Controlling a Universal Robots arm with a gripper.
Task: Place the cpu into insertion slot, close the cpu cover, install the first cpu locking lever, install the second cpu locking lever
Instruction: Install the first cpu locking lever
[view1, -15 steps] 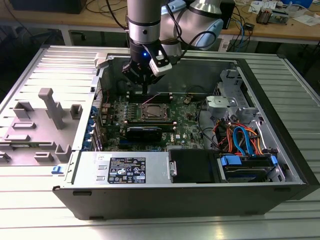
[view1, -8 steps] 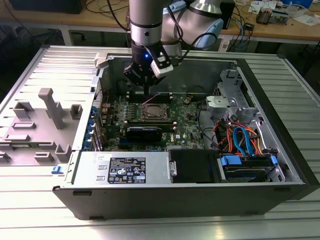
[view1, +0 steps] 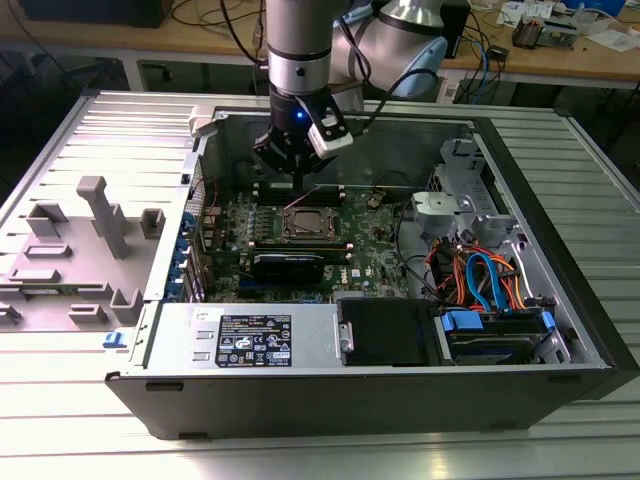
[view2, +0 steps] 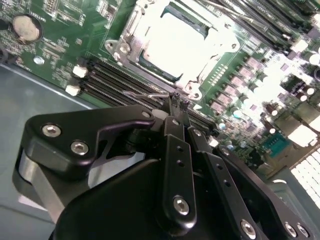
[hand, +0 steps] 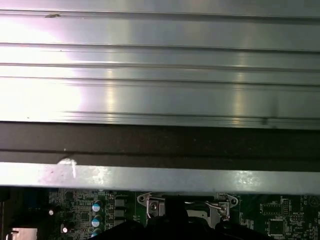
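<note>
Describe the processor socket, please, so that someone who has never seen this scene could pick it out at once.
In the exterior view, an open computer case lies on the ribbed metal table, with a green circuit board inside. Near the board's middle, close by the gripper, sits the socket. Unlike the long black slots beside it, it is square, with a shiny metal frame.

Dark square metal-rimmed insertion slot (view2: 155, 65): far side cut off at the picture's edge in the second wrist view; too small for detail in the exterior view.
Small flat silver-grey cpu (view2: 172, 42) in the slot: top washed white by glare, surface lost.
Long black memory slots (view2: 115, 80) beside the slot: partly covered by the black metal gripper (view2: 176, 102).
Thin wire lever (view2: 145, 94) at the slot's rim: one end lost behind the gripper.
Slot's middle, first wrist view: hidden behind the gripper.
</note>
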